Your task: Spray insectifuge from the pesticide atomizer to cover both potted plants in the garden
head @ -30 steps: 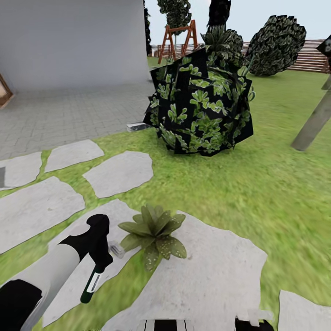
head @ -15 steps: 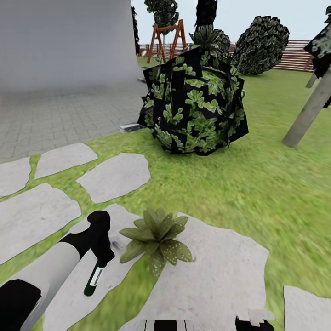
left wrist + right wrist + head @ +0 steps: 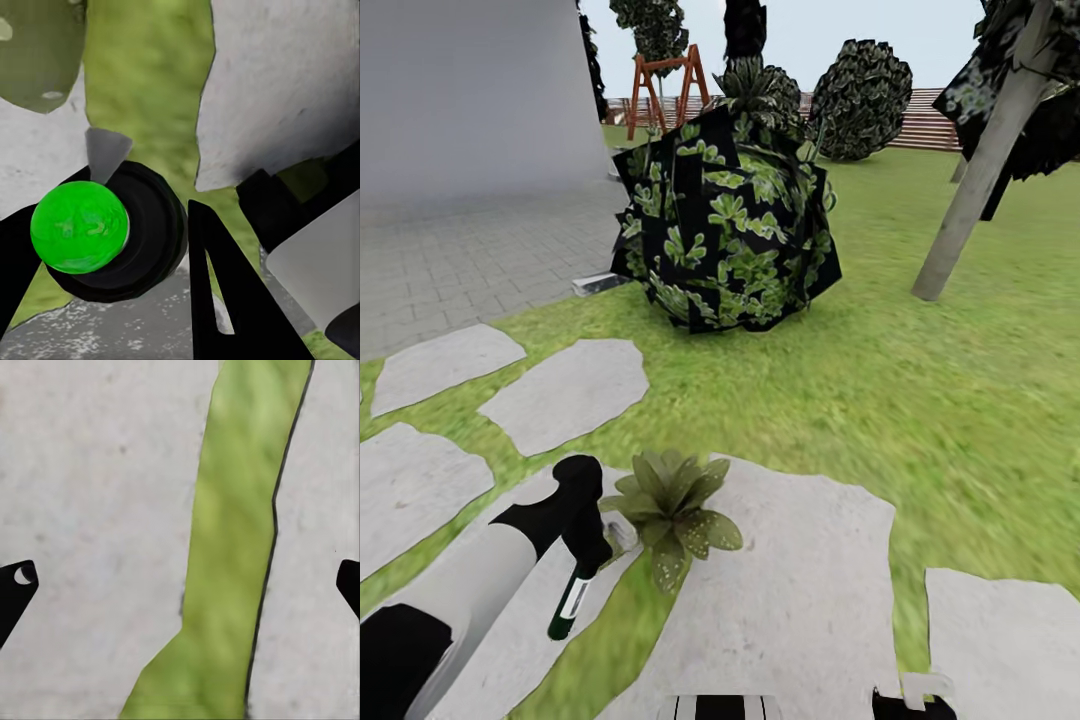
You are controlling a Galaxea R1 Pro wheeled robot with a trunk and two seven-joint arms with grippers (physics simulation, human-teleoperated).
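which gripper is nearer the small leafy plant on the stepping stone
Left. The left gripper, holding the atomizer, sits right beside the potted plant. The right gripper hangs open over a grass strip between stones, no plant in its view.

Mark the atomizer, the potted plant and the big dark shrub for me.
atomizer (image 3: 569, 603): head view, on its dark green body.
potted plant (image 3: 670, 502): head view, centre of the leaf rosette.
big dark shrub (image 3: 725, 230): head view, middle of its foliage.
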